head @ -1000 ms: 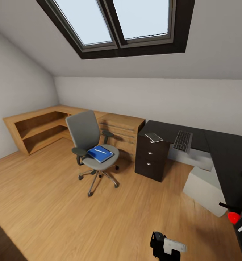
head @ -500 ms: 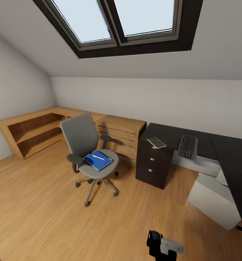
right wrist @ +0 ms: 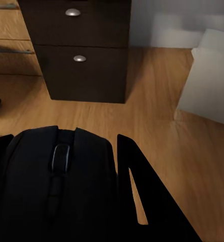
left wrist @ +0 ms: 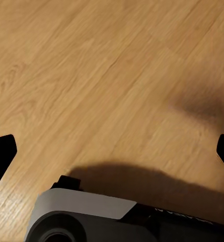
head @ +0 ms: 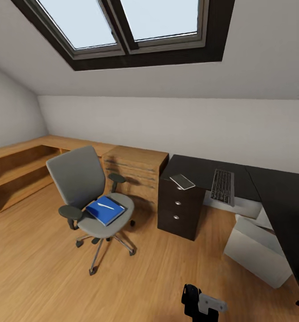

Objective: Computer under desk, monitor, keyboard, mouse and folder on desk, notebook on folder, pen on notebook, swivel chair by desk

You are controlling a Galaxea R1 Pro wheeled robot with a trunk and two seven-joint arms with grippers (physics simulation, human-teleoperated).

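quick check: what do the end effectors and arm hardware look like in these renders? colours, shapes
Left end effector: two black fingers, above a rounded grey-white housing on black. Right end effector: flat, black, tapered fingers. The head view shows a black arm segment with a light grey cover.

Left claw (left wrist: 112, 148) spread wide above wooden floor (left wrist: 91, 65).

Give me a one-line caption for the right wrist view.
Right gripper shut on the mouse, above wood floor facing the desk drawers, computer beside.
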